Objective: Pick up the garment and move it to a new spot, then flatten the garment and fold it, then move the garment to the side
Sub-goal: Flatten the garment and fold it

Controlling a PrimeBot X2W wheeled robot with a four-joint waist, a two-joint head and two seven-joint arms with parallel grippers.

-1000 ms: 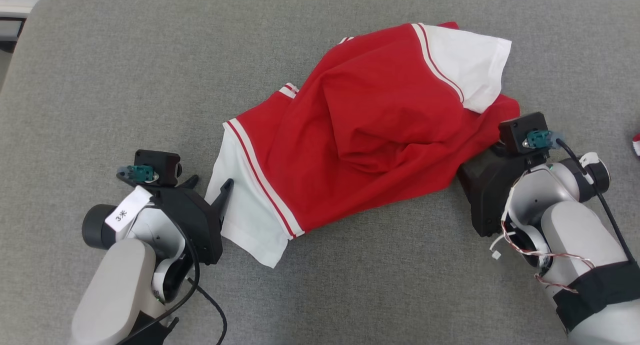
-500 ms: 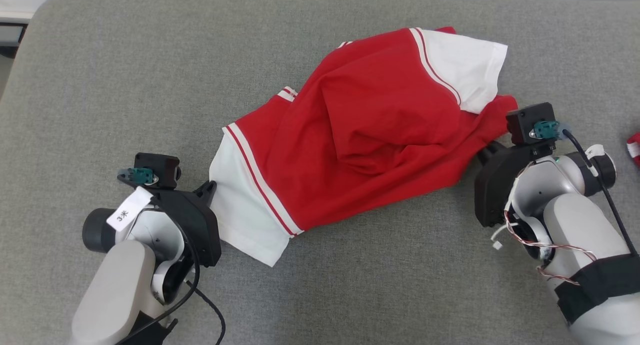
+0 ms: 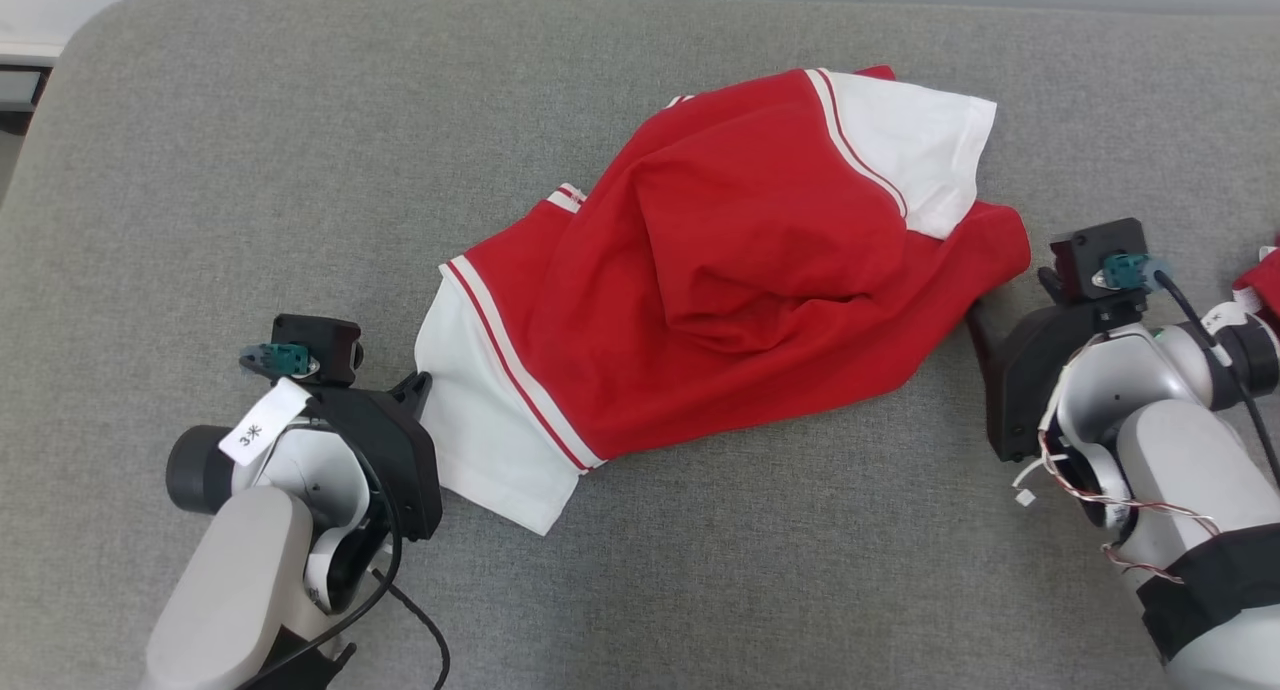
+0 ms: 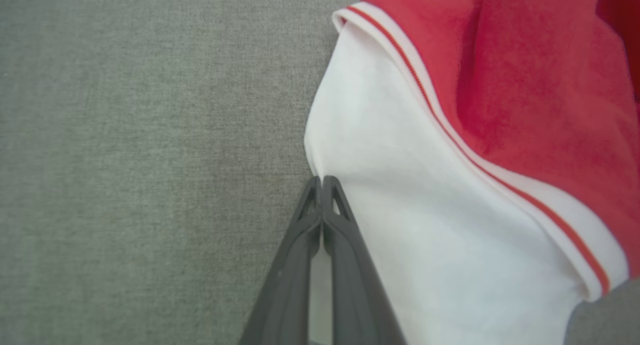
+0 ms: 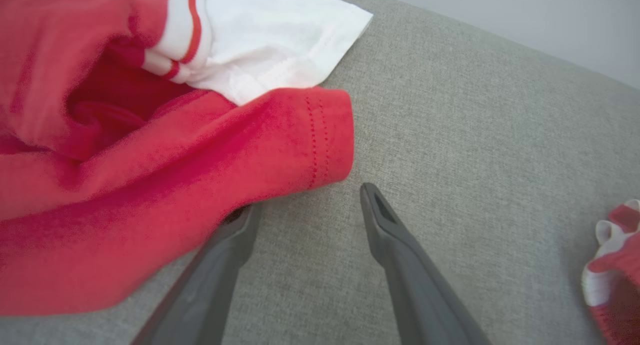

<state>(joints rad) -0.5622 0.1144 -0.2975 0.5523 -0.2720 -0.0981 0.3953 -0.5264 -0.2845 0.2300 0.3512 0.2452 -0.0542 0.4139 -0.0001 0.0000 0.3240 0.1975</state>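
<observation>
A red garment (image 3: 760,270) with white sleeves lies crumpled on the grey padded surface (image 3: 300,170). My left gripper (image 3: 418,385) sits at its lower left, shut on the edge of the white sleeve (image 4: 450,210); in the left wrist view the fingers (image 4: 320,180) meet at the sleeve's rim, with white cloth between them lower down. My right gripper (image 3: 1010,300) is open at the garment's right red hem (image 5: 320,135). In the right wrist view its left fingertip (image 5: 240,225) slips under the hem and the right fingertip (image 5: 372,200) stands over bare surface.
Another small red-and-white cloth (image 3: 1262,280) lies at the far right edge, also in the right wrist view (image 5: 615,265). The surface's rounded corner is at the upper left, its far edge runs along the top. Bare grey surface stretches left and in front of the garment.
My left gripper closed on the white sleeve's edge. My right gripper drew back to the right from under the red cloth and now stands open at the hem. The camera shifted slightly.
</observation>
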